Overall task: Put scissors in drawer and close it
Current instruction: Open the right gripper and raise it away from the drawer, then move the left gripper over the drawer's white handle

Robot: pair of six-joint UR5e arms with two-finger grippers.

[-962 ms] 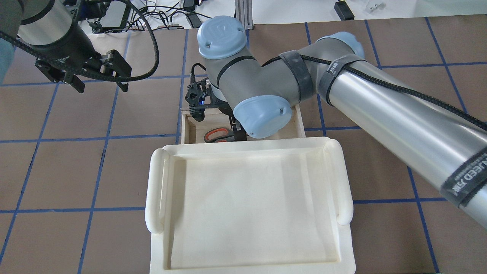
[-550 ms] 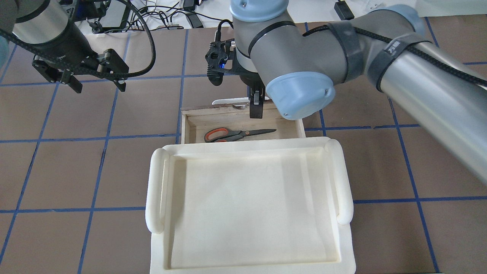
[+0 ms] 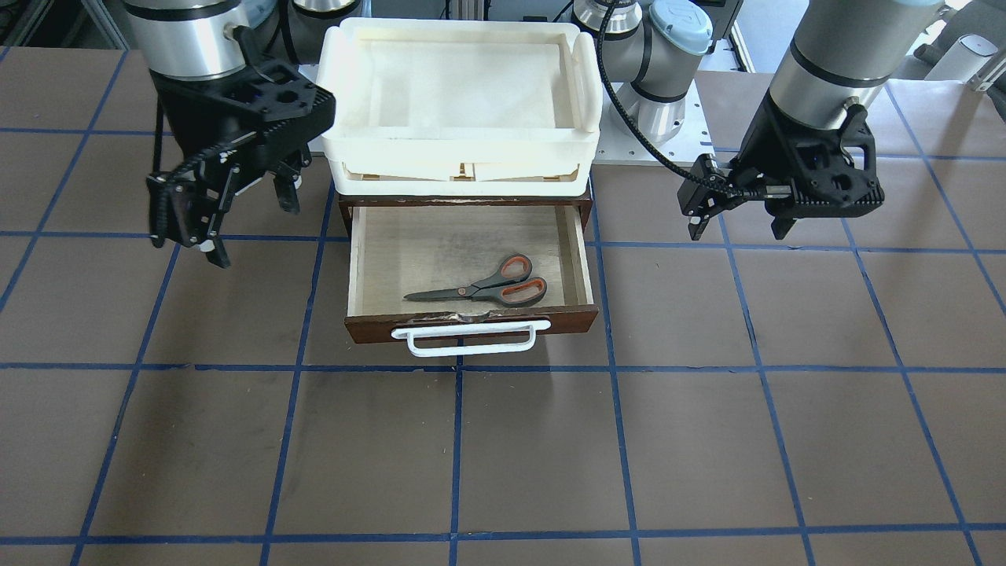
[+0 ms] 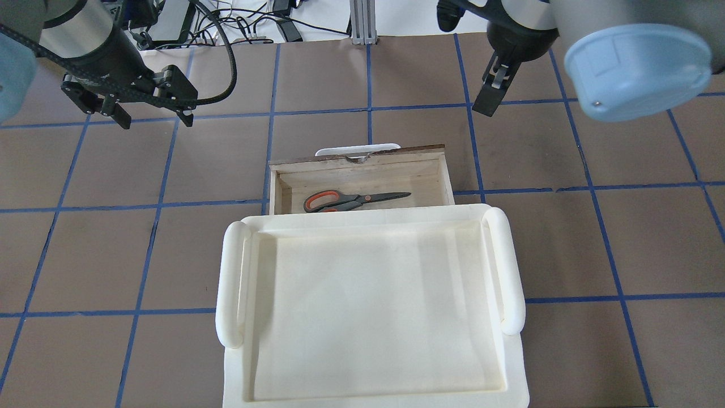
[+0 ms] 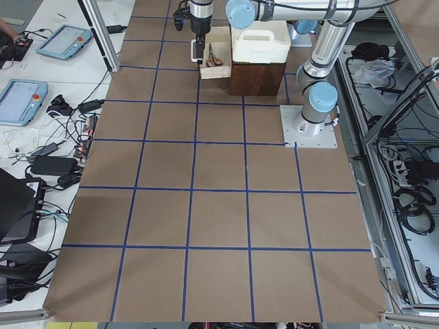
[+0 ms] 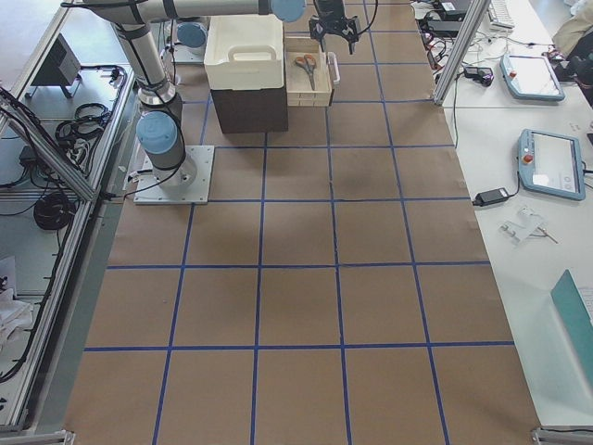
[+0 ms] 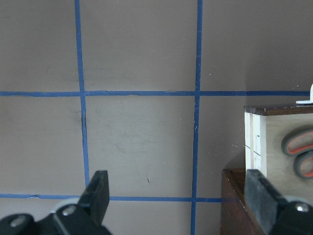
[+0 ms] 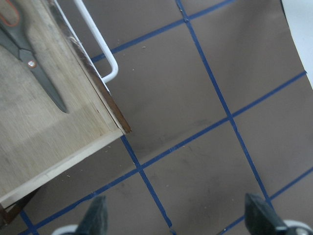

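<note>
The scissors [image 3: 479, 291] [image 4: 354, 199] lie flat in the drawer [image 3: 440, 251] [image 4: 362, 161], which is pulled out, with the orange-lined handles toward my left side. The white bar handle [image 3: 471, 339] [image 4: 357, 150] is on the drawer's front. My right gripper [image 3: 251, 228] [image 4: 490, 96] hangs open over the table beyond the drawer's right corner, holding nothing. The right wrist view has the scissors' blades [image 8: 34, 63] at its top left. My left gripper [image 3: 739, 228] [image 4: 153, 116] [image 7: 178, 196] is open and empty over the table, left of the drawer. Its wrist view catches the scissors' handles [image 7: 301, 152].
A cream-white tray [image 4: 232, 283] [image 3: 464, 141] sits on top of the dark brown cabinet [image 7: 237, 200] that holds the drawer. Brown table with blue grid lines [image 3: 613, 440] stretches in front of the drawer. Cables and devices lie beyond the table's far edge [image 4: 238, 22].
My right gripper rose out of the drawer and swung away to the far right, leaving the scissors lying inside. The left gripper has barely moved.
</note>
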